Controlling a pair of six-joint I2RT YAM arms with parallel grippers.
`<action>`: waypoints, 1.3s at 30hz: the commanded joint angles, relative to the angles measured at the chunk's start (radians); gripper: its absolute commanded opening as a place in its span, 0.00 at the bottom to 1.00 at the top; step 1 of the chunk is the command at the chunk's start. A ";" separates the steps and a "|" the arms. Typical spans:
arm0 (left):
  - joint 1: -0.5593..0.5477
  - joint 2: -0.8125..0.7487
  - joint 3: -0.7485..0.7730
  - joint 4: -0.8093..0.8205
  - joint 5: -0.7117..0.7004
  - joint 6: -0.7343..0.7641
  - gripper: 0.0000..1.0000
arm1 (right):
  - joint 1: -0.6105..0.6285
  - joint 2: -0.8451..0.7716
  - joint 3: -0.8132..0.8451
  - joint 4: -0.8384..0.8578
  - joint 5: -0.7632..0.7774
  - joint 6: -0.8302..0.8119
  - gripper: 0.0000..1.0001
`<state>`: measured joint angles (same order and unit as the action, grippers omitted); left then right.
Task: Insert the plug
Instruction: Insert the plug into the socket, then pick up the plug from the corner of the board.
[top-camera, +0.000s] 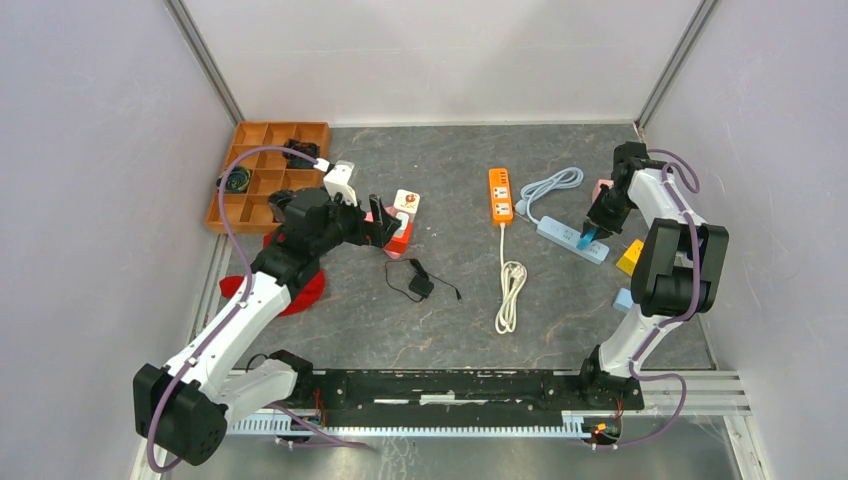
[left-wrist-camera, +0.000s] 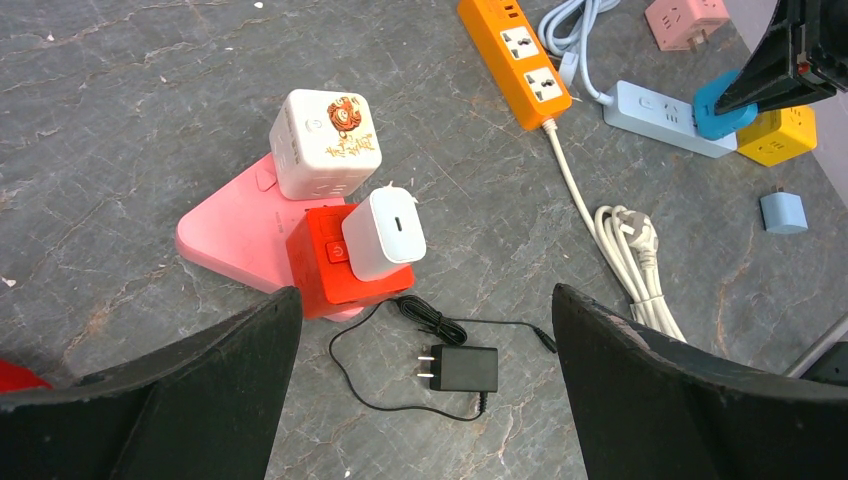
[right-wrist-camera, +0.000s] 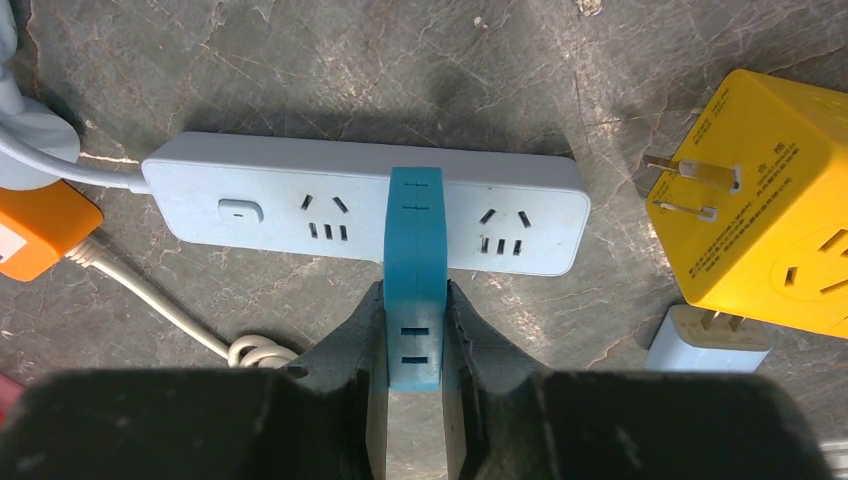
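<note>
Right gripper (right-wrist-camera: 415, 300): I've got it clamped on the blue plug (right-wrist-camera: 413, 230), which sits upright on the middle of the pale power strip (right-wrist-camera: 200, 180). Can't tell if the prongs are seated. Left gripper (left-wrist-camera: 425, 300) spread wide, empty, above the red and pink sockets.

A flat teal-blue plug (right-wrist-camera: 414, 250) is being gripped in the closed right hand (right-wrist-camera: 413, 335) and is being held straight out ahead of it. Its front end is being held over the middle of a pale grey-blue power strip (right-wrist-camera: 270, 205). The strip is lying flat on the tabletop (right-wrist-camera: 300, 70), crosswise just ahead of the hand, with its button and cable end to the hand's left.
</note>
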<state>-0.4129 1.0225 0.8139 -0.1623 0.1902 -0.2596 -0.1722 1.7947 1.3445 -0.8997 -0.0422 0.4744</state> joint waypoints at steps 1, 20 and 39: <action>-0.003 -0.020 -0.004 0.041 0.011 0.048 1.00 | 0.005 0.048 -0.028 0.028 0.035 0.012 0.00; -0.003 -0.046 -0.010 0.038 0.013 0.051 1.00 | 0.006 -0.089 0.120 -0.011 -0.014 0.001 0.75; -0.004 -0.111 -0.038 0.030 -0.136 -0.014 1.00 | 0.244 -0.110 0.029 0.428 0.339 -0.318 0.92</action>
<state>-0.4129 0.9440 0.7914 -0.1635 0.0750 -0.2615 0.0982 1.6276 1.3651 -0.5865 0.0502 0.2863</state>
